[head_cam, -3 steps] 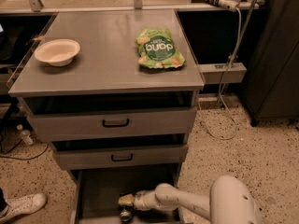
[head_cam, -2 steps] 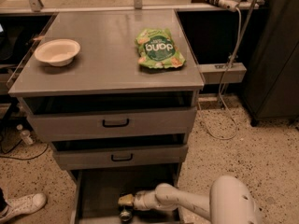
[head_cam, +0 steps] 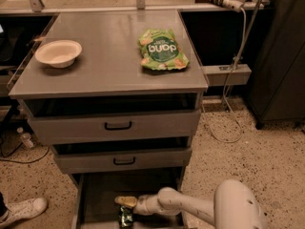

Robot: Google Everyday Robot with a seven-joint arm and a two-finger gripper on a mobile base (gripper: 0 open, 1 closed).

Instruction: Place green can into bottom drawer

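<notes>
Evidently at the placing step, I had the gripper (head_cam: pixel 123 201) low inside the bottom drawer (head_cam: pixel 97 197), the green can (head_cam: pixel 125 217) just beside it there, freed, so next called for lifting clear.

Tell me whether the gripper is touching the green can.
Cannot tell. In the camera view the gripper sits directly above the green can in the bottom drawer; neither gap nor contact shows plainly.
</notes>
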